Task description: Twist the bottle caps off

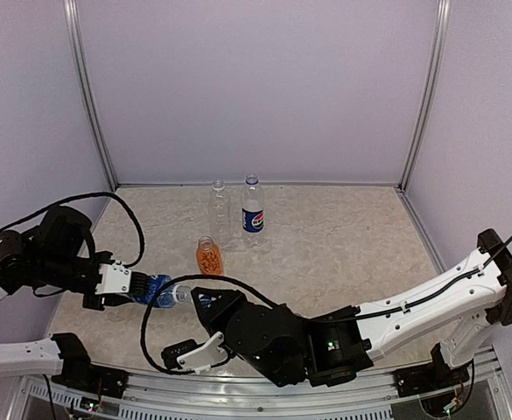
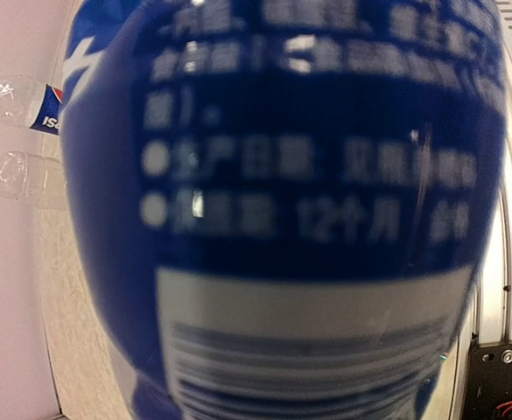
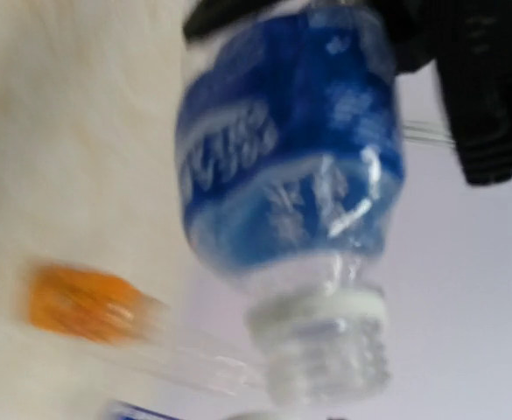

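Nearest us from above, the right arm sprawls low across the near side of the table. Its right gripper is at the mouth of the blue bottle, and we cannot tell whether it is parted or holding anything. The left gripper is clamped on that bottle's body, holding it sideways at the near left with the neck pointing right. Just beyond stands the orange bottle. The clear bottle and Pepsi bottle stand side by side farther back. We judge the orange one most at risk, since a careless swing of the right arm could tip it.

From the left wrist, the blue label fills the frame and hides the fingers.

From the right wrist, all is blurred. The neck seems to show bare threads, so we think the cap may be off. Dark fingers pinch thin plastic, and a hard twist could crumple the bottle or spin it loose.
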`<state>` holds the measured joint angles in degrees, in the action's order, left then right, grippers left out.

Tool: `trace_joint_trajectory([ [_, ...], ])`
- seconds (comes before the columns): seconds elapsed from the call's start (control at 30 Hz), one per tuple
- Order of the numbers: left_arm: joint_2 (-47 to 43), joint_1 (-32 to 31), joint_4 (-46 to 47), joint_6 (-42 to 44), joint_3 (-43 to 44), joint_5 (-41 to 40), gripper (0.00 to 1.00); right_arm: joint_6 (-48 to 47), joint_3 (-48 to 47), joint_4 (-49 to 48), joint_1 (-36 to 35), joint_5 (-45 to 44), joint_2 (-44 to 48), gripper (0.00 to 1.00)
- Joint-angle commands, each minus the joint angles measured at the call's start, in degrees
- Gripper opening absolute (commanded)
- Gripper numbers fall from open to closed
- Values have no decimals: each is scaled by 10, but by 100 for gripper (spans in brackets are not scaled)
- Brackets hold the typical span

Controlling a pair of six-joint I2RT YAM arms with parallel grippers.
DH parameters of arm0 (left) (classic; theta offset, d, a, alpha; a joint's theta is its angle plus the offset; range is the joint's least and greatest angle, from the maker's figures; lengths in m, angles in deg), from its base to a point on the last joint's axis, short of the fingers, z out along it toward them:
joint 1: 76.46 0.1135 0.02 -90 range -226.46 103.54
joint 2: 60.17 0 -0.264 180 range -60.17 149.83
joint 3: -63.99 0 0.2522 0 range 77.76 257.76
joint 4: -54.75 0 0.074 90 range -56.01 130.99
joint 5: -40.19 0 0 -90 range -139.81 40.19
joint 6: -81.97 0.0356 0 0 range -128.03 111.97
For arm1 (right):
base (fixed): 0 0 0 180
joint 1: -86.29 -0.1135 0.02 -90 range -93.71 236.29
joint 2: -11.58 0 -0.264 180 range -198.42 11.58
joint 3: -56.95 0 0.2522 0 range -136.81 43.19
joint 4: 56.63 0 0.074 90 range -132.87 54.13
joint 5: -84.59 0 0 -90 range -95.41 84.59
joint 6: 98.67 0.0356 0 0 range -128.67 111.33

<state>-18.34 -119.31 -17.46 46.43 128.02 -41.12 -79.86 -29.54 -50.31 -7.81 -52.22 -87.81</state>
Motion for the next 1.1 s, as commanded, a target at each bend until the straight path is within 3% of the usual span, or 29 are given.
trace_joint_trajectory([
  [0.0,-12,-1,-15,-1,-8,-1,22,-373,68,-351,-8,-73,-4,0],
  [0.23,-31,7,66,-27,-51,-43,23,-147,50,-335,11,-103,34,0],
  [0.3,-37,16,111,-48,-66,-58,23,-3,43,-279,32,-139,59,0],
  [0.33,-40,20,135,-63,-72,-66,23,93,28,-216,54,-159,68,0],
  [0.4,-50,27,183,-109,-75,-78,24,397,-51,47,108,-152,77,0],
  [0.47,-58,37,214,-176,-63,-72,24,724,-134,341,196,-50,67,0],
  [0.5,-61,45,226,-215,-55,-61,26,836,-150,424,243,17,62,0],
  [0.57,-65,69,239,-281,-44,-39,26,969,-133,505,325,144,57,0],
  [0.73,-99,118,266,-430,-66,4,26,1087,11,510,426,310,75,0],
  [0.87,-135,131,315,-505,-117,63,27,1108,124,460,464,379,85,0],
  [1.07,-191,141,408,-552,-212,110,29,1140,197,428,473,415,52,0],
])
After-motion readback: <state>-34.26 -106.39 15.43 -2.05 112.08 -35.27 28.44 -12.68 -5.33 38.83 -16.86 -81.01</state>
